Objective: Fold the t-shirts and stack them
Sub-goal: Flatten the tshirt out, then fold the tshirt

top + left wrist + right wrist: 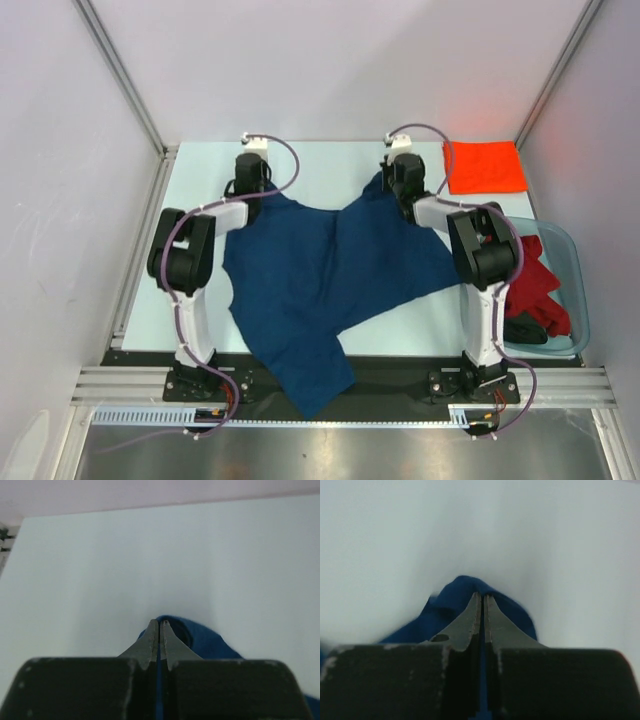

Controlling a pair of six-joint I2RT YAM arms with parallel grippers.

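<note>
1. Navy shirt [320, 290]. One piece, rumpled and spread open over the middle of the table [300, 165]. In the top view it runs from the upper centre of the frame, where both arms meet it, down to the lower centre. There a lobe of cloth hangs past the near edge and lies over the black rail [400, 375] between the two arm bases. Its two upper corners are drawn up into peaks, one at each gripper.

2. Left gripper [159, 624]. Fingers pressed together on a fold of the navy shirt. The left wrist view shows a thin blue strip between them and a hump of blue cloth just beyond the tips. In the top view it sits upper left of centre.

3. Right gripper [483, 596]. Fingers likewise closed, pinching a raised fold of the same shirt, with blue cloth bunched on both sides of the tips. In the top view it sits upper right of centre.

4. Orange shirt [484, 166]. Folded to a flat square in the upper right of the top view. It lies on the table near the right gripper, apart from the navy shirt.

5. Tub [575, 260]. Clear bluish plastic, at the right edge of the top view, just beside the right arm.

6. Red shirt [528, 280]. Bunched inside the tub, partly hidden by the right arm.

7. Dark cloth [525, 330]. Crumpled in the lower end of the tub, touching the red shirt.
</note>
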